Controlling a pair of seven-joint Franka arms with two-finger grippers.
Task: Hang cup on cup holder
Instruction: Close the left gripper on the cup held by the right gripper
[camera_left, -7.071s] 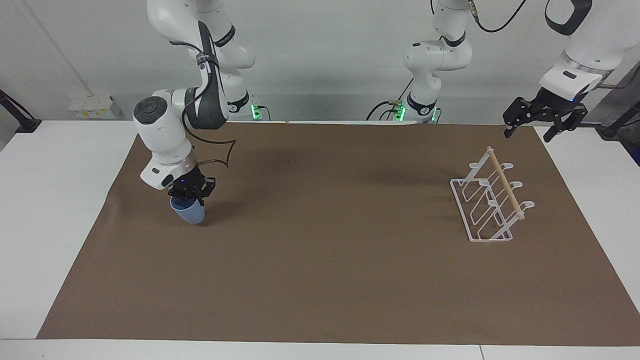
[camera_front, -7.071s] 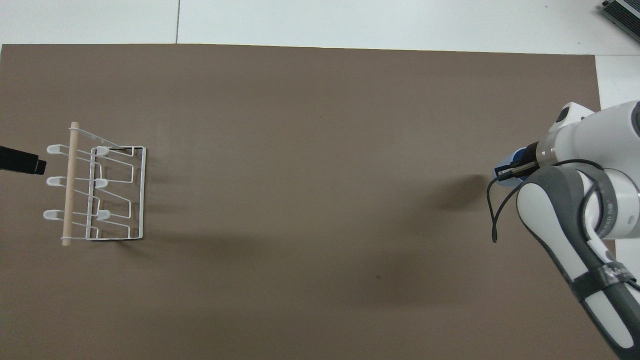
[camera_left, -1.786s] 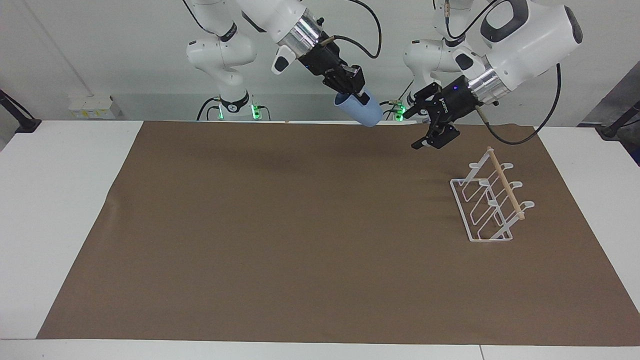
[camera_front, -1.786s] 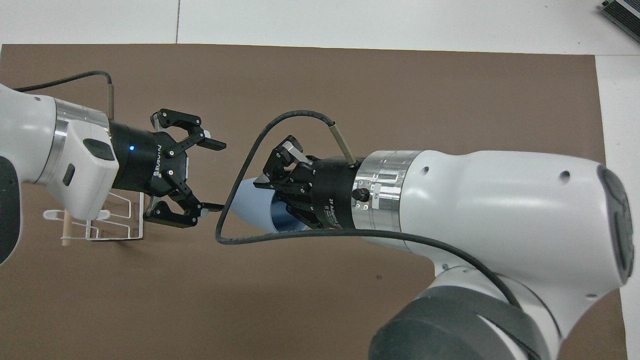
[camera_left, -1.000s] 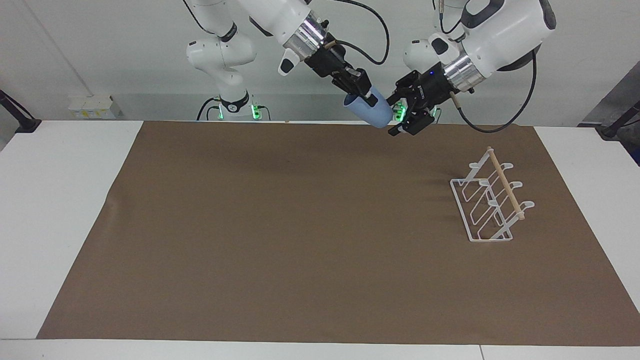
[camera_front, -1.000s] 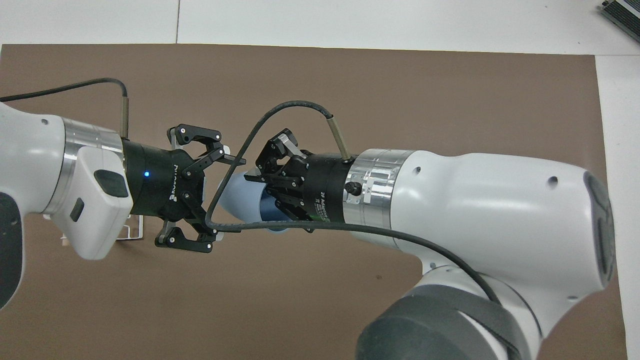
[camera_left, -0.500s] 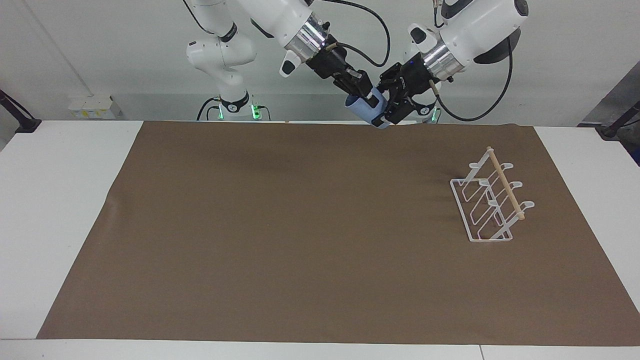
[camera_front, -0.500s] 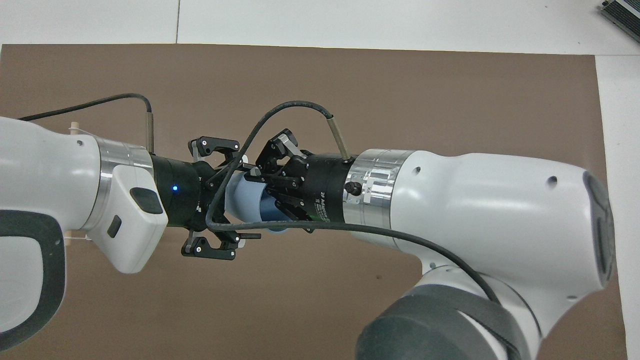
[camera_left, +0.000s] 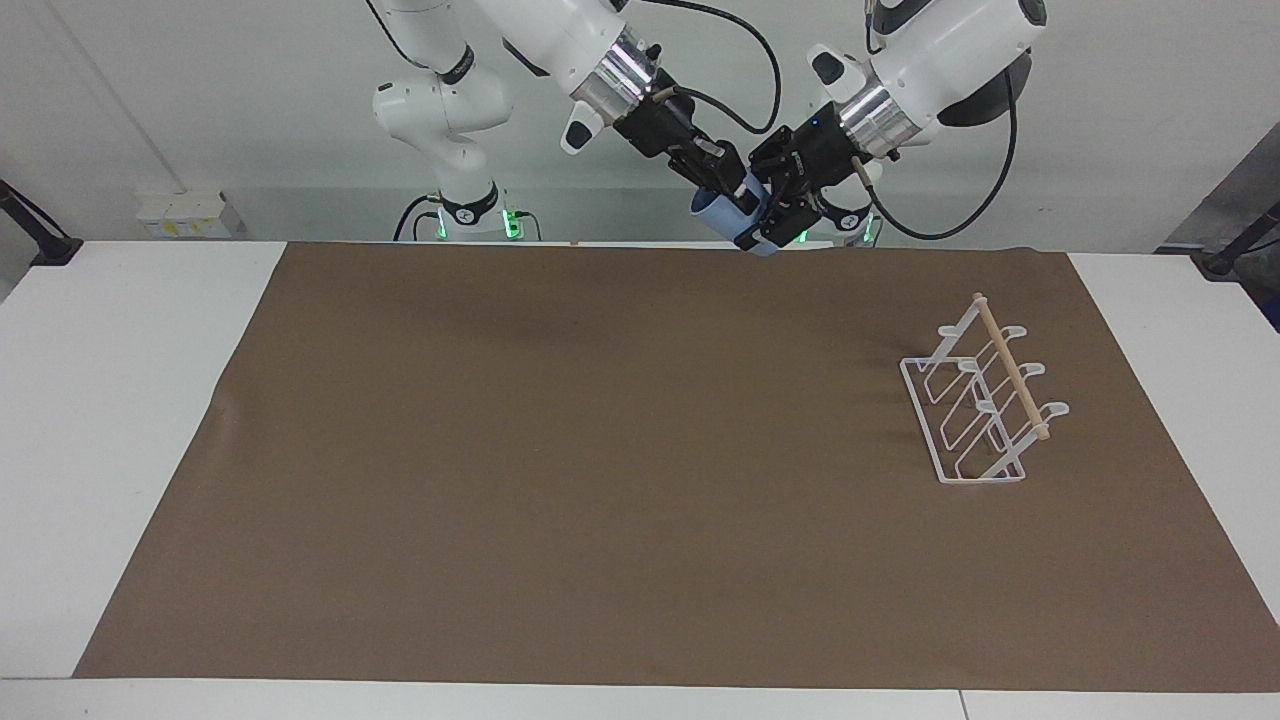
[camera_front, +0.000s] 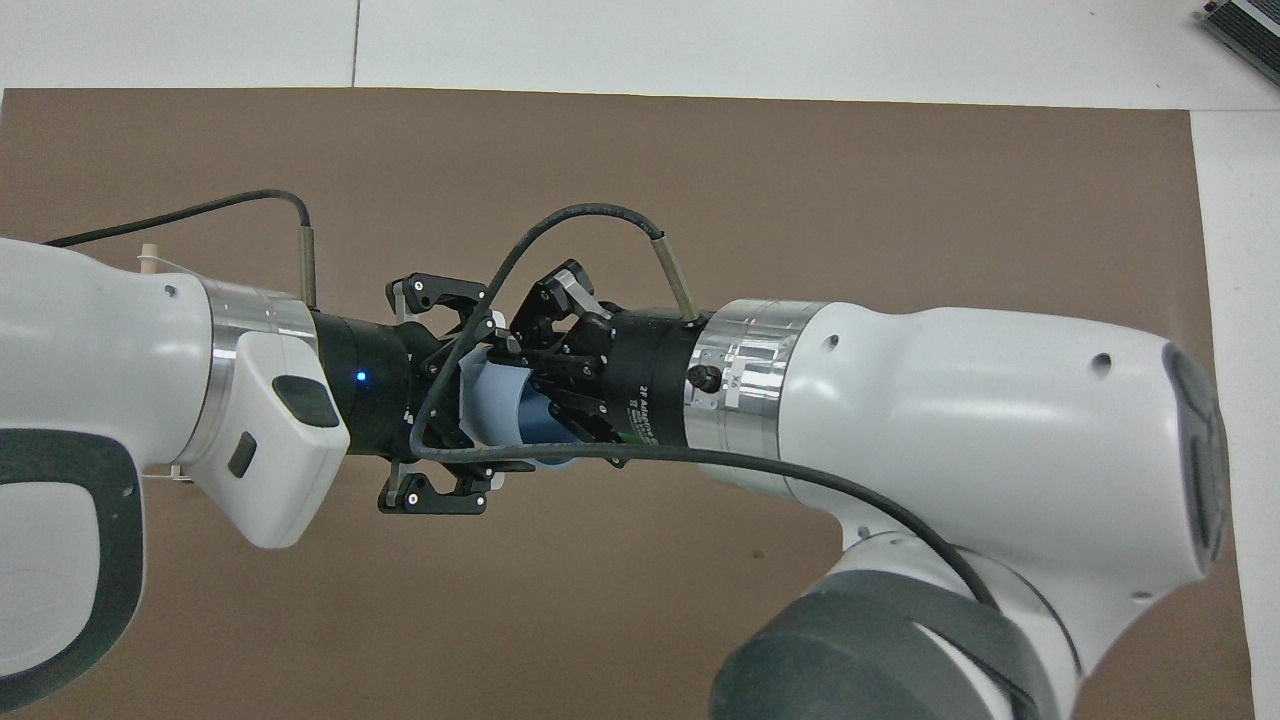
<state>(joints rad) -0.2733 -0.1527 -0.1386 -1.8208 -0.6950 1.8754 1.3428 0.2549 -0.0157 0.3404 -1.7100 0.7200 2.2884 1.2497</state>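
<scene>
Cup (camera_left: 728, 218) in pale blue plastic is hanging in the air between the two arms, tilted, above the middle of the brown mat (camera_left: 600, 480). The right pincer (camera_left: 722, 196) is gripping the cup at its rim, with one finger reaching inside the mouth and its fingers shut on the wall. The left pincer (camera_left: 768, 222) is sitting around the cup's narrow base end, its fingers flanking the base; whether they are already pressing on the plastic I cannot tell. In the overhead view the left pincer (camera_front: 447, 400) and the right pincer (camera_front: 545, 385) are facing each other nose to nose, with the cup (camera_front: 497, 405) showing as a short blue band between them and a black cable (camera_front: 500, 452) crossing in front of it.

White wire cup holder (camera_left: 975, 400) is standing on the mat toward the left arm's end of the worktop (camera_left: 110, 400), well apart from both pincers. Its wooden dowel (camera_left: 1010, 365) is running along the top, and all of its prong loops are standing bare. In the overhead view the left arm is covering nearly all of the cup holder, only the dowel's tip (camera_front: 148, 250) peeking out.
</scene>
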